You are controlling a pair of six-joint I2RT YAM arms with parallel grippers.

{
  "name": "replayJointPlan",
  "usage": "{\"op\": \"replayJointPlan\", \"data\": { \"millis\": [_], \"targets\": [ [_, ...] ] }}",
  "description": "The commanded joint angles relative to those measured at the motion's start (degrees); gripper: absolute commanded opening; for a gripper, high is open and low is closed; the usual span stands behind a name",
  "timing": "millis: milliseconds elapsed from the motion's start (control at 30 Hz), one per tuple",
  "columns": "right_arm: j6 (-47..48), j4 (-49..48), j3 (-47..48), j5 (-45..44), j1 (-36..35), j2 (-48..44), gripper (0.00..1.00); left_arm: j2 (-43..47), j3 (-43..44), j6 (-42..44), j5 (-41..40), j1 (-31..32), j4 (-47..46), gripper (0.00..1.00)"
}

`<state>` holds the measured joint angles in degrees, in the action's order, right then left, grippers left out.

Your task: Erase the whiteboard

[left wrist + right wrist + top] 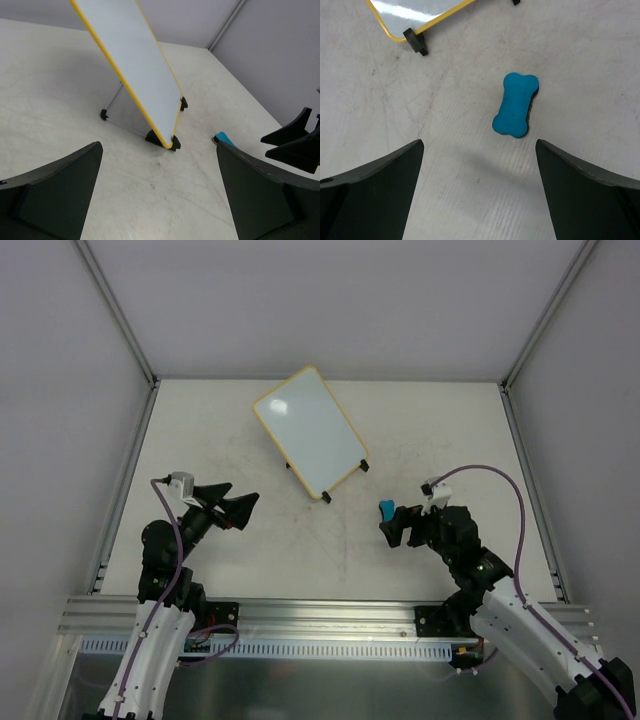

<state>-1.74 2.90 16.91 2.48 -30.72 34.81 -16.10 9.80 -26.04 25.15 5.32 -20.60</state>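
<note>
- Whiteboard [307,430]: yellow-framed, propped tilted on small black feet, far-centre of the table [200,550]. Its face reads blank in all three views; no marks that I can make out. That fits either a board already wiped or one whose writing is too faint to show here, so I can't settle which.
- Eraser [515,105]: blue, bone-shaped, lying flat on the table, well apart from the board's near corner foot [415,41]. Nothing is touching it.
- Right gripper [392,528]: fingers spread wide, nothing between them. In the right wrist view the eraser sits just ahead of the fingertips, inside the gap and a little toward the right finger.
- Eraser's long axis: runs roughly away from the wrist camera, leaning slightly rightward at the far end. So the fingers stand either side of its narrow waist, and a close across the short width looks the natural grasp if it is to be picked up.
- Left gripper [236,508]: also spread wide and empty, pointed toward the board's near edge. From its wrist view the eraser shows only as a blue sliver far off to the right.
- Nearer arm: the right, plainly; the eraser lies on its side of the table, with the board beyond and to its left.
</note>
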Motion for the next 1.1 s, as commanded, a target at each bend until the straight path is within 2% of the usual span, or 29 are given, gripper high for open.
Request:
{"op": "replayJointPlan", "data": {
  "millis": [0,200,433,767,1067],
  "targets": [
    [-0.72,-5.53,-2.66,0.33,0.13,-6.49,0.99,3.0,0.04,2.31,-1.33,0.48,12.24,0.99],
    [-0.55,-6.15,-6.36,-2.04,0.13,-13.88,0.99,5.99,-2.16,1.25,-0.53,0.48,16.64,0.99],
    [-0.37,-6.5,-5.22,-2.04,0.13,-9.77,0.99,5.38,-2.42,1.96,-2.11,0.48,17.26,0.99],
    [-0.55,-6.32,-6.1,-2.13,0.13,-12.31,0.99,5.37,-2.68,1.61,-3.52,0.48,17.26,0.99],
    [-0.72,-4.92,-4.87,-4.41,0.13,-10.47,0.99,5.2,-2.6,1.7,-3.53,0.48,17.26,0.99]
  ]
}}
